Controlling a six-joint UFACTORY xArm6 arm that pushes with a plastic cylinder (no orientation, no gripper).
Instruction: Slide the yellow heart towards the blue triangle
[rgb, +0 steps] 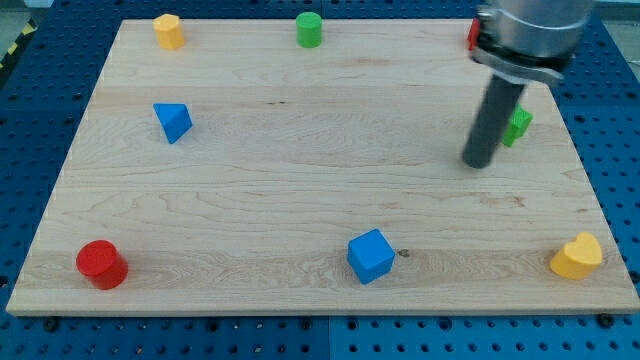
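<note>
The yellow heart (578, 257) lies at the board's bottom right corner. The blue triangle (172, 121) sits far off at the view's upper left. My tip (477, 163) rests on the board at the right, well above and left of the yellow heart, apart from it. The rod stands just left of a green block (519, 124) that it partly hides.
A blue cube (370, 255) sits at bottom centre. A red cylinder (101, 264) is at bottom left. A yellow block (168, 30) is at top left, a green cylinder (308, 29) at top centre. A red block (473, 34) peeks out beside the arm at top right.
</note>
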